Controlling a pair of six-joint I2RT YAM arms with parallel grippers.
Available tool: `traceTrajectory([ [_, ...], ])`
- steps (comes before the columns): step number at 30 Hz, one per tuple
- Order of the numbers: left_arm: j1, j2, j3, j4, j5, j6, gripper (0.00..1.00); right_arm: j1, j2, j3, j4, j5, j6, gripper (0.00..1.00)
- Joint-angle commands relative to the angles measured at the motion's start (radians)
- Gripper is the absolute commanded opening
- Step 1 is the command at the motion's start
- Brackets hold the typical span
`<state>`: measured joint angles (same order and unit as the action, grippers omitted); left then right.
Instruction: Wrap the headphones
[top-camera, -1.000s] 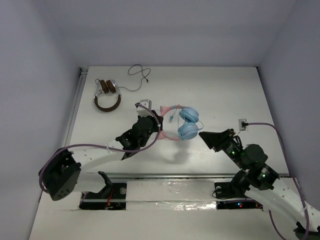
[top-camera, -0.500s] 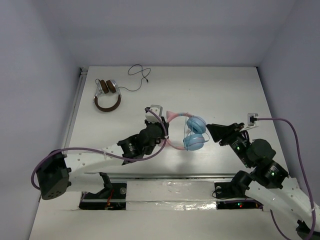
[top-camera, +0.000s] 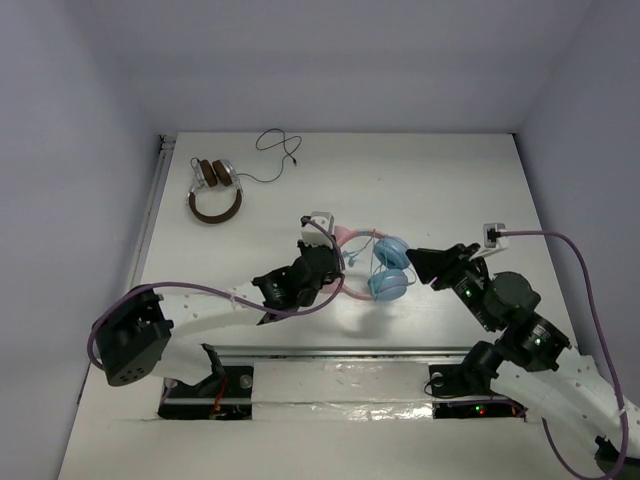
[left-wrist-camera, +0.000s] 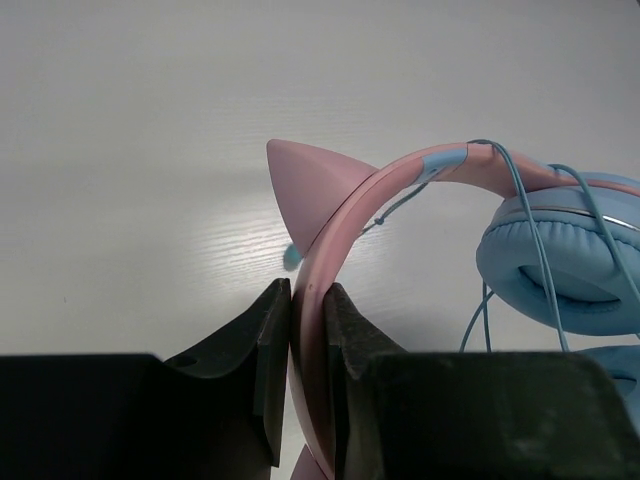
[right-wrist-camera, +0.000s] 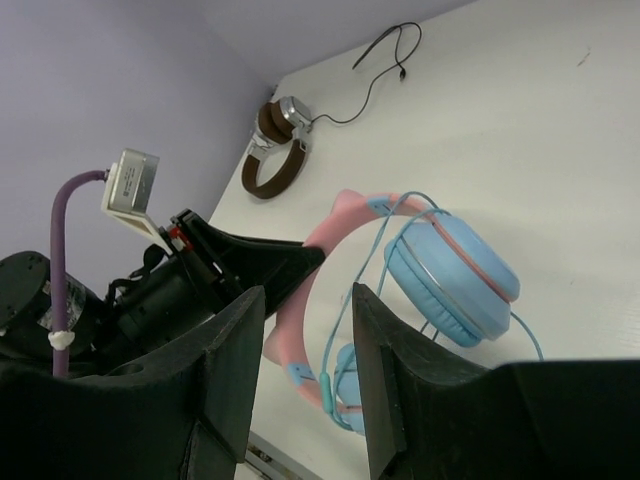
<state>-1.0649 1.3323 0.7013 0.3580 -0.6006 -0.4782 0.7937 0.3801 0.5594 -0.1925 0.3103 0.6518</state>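
Note:
The headphones have a pink cat-ear headband and light-blue ear cups. Their thin light-blue cable loops over the headband and cups. My left gripper is shut on the headband, and the left wrist view shows both pads pressed against it. The headphones seem lifted off the table, with a shadow below. My right gripper is open just right of the ear cups. In its wrist view the cable and headband show between its fingers, and I cannot tell if they touch.
Brown headphones with a black cable lie at the far left of the white table; they also show in the right wrist view. Walls close in the table on three sides.
My left gripper has carried the headphones to the right and a little nearer, turning them. My right gripper has shifted slightly right and stays beside the ear cups.

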Motion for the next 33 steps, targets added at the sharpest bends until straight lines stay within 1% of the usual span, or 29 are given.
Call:
traceTrajectory([
  [1, 0.039, -0.016, 0.021, 0.148, 0.005, -0.016, 0.0, 0.007, 0.016, -0.003, 0.073, -0.01, -0.026, 0.46],
  [3, 0.063, 0.005, 0.009, 0.171, 0.012, -0.011, 0.0, 0.007, 0.042, -0.009, 0.091, -0.014, -0.027, 0.46],
  [7, 0.19, 0.068, 0.007, 0.237, 0.061, -0.02, 0.0, 0.007, 0.092, -0.018, 0.126, -0.028, -0.034, 0.46],
  [9, 0.226, 0.119, 0.017, 0.26, 0.087, -0.016, 0.0, 0.007, 0.112, -0.018, 0.145, -0.034, -0.038, 0.46],
  [15, 0.284, 0.247, 0.079, 0.289, 0.12, -0.007, 0.0, 0.007, 0.187, -0.016, 0.18, -0.053, -0.044, 0.46],
  [18, 0.293, 0.297, 0.109, 0.285, 0.124, -0.008, 0.0, 0.007, 0.215, -0.007, 0.182, -0.062, -0.047, 0.46],
  [20, 0.306, 0.315, 0.116, 0.291, 0.117, -0.01, 0.04, 0.007, 0.23, -0.003, 0.185, -0.066, -0.05, 0.46],
  [21, 0.315, 0.329, 0.118, 0.291, 0.119, -0.01, 0.07, 0.007, 0.232, 0.0, 0.211, -0.068, -0.052, 0.46],
  [22, 0.315, 0.335, 0.118, 0.289, 0.117, -0.01, 0.16, 0.007, 0.235, 0.0, 0.211, -0.068, -0.053, 0.46],
  [24, 0.325, 0.347, 0.116, 0.291, 0.117, -0.011, 0.26, 0.007, 0.238, 0.0, 0.212, -0.065, -0.055, 0.46],
  [25, 0.326, 0.349, 0.115, 0.285, 0.12, -0.017, 0.34, 0.007, 0.238, 0.002, 0.211, -0.065, -0.058, 0.47],
  [27, 0.338, 0.344, 0.11, 0.28, 0.136, -0.025, 0.41, 0.007, 0.238, 0.007, 0.2, -0.06, -0.058, 0.47],
  [28, 0.338, 0.338, 0.11, 0.265, 0.139, -0.025, 0.47, 0.007, 0.237, 0.014, 0.199, -0.053, -0.058, 0.47],
  [30, 0.338, 0.311, 0.104, 0.246, 0.139, -0.025, 0.53, 0.007, 0.23, 0.022, 0.189, -0.04, -0.057, 0.47],
  [31, 0.338, 0.297, 0.101, 0.221, 0.142, -0.028, 0.75, 0.007, 0.218, 0.033, 0.162, -0.021, -0.055, 0.48],
  [32, 0.338, 0.279, 0.09, 0.207, 0.139, -0.033, 0.82, 0.007, 0.212, 0.037, 0.145, -0.008, -0.054, 0.52],
  [33, 0.338, 0.234, 0.083, 0.184, 0.14, -0.034, 0.93, 0.007, 0.2, 0.048, 0.136, 0.012, -0.055, 0.63],
])
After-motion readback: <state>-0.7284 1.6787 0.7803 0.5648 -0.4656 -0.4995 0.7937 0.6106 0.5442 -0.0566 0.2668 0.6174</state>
